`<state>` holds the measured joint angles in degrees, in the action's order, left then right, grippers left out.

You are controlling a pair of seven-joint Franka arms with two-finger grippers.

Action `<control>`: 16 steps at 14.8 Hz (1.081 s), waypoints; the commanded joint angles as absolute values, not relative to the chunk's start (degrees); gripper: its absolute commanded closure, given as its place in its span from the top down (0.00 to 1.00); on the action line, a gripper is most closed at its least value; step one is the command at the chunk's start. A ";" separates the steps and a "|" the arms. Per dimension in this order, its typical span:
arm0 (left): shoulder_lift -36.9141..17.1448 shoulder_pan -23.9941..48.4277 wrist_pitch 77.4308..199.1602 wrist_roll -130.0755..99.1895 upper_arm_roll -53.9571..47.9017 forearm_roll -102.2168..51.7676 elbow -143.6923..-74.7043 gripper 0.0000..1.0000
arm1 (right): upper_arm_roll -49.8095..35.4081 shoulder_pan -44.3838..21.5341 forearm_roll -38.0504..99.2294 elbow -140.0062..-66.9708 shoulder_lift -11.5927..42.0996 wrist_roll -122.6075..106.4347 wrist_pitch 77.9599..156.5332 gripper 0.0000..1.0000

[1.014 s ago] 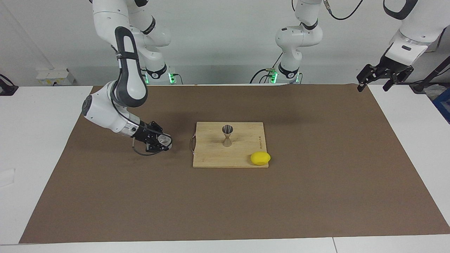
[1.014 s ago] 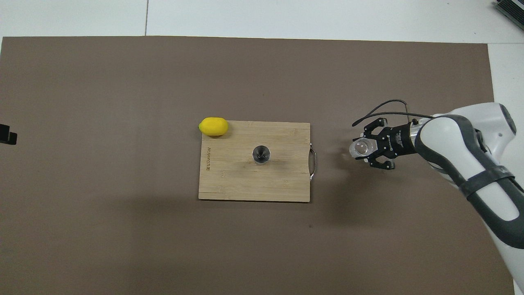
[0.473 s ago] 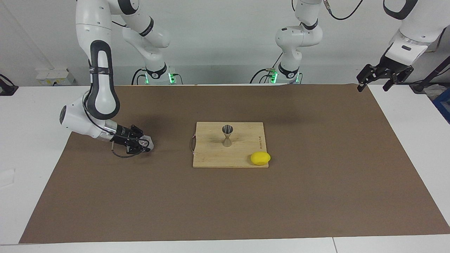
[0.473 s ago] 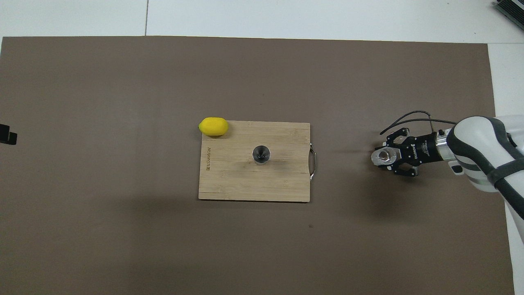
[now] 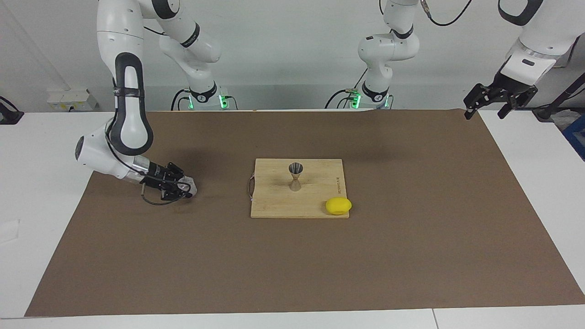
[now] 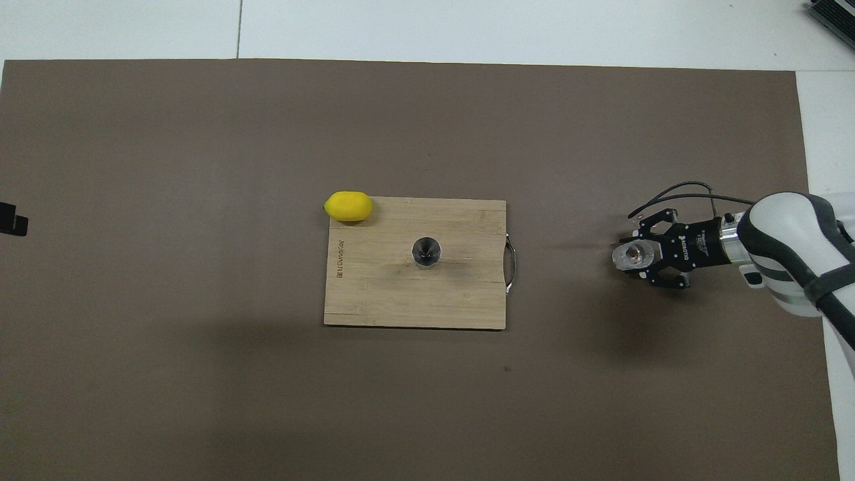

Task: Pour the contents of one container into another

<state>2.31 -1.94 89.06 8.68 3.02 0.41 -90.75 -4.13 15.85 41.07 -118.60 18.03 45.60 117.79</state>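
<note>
The clear glass cup (image 5: 188,187) sits between the fingers of my right gripper (image 5: 185,188), low over the brown mat, toward the right arm's end of the table from the board. In the overhead view the cup (image 6: 630,256) shows at the tip of the right gripper (image 6: 642,257). The grey metal jigger (image 5: 295,176) stands upright on the middle of the wooden cutting board (image 5: 274,203); it also shows in the overhead view (image 6: 425,252). My left gripper (image 5: 488,106) waits open and empty, raised over the mat's corner at the left arm's end.
A yellow lemon (image 5: 338,206) lies at the board's corner farthest from the robots, toward the left arm's end. The board (image 6: 374,294) has a metal handle (image 6: 511,267) on the edge facing the cup. The brown mat (image 5: 411,237) covers most of the white table.
My right gripper has carried the cup away from the board toward the right arm's end of the table and lower to the mat. The left arm has not moved.
</note>
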 commanded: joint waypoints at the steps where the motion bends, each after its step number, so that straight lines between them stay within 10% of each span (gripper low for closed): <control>1: 3.69 -1.58 88.59 8.17 3.08 1.49 -91.93 1.00 | -4.48 17.83 41.92 -120.23 13.72 44.56 118.39 1.00; 10: 3.69 -1.58 88.59 8.17 2.99 1.49 -91.93 1.00 | -5.01 18.90 26.40 -120.24 2.99 39.30 116.11 1.00; 16: 3.69 -1.58 88.59 8.17 3.08 1.49 -91.93 1.00 | -5.19 6.96 11.79 -119.62 -2.01 28.76 114.18 1.00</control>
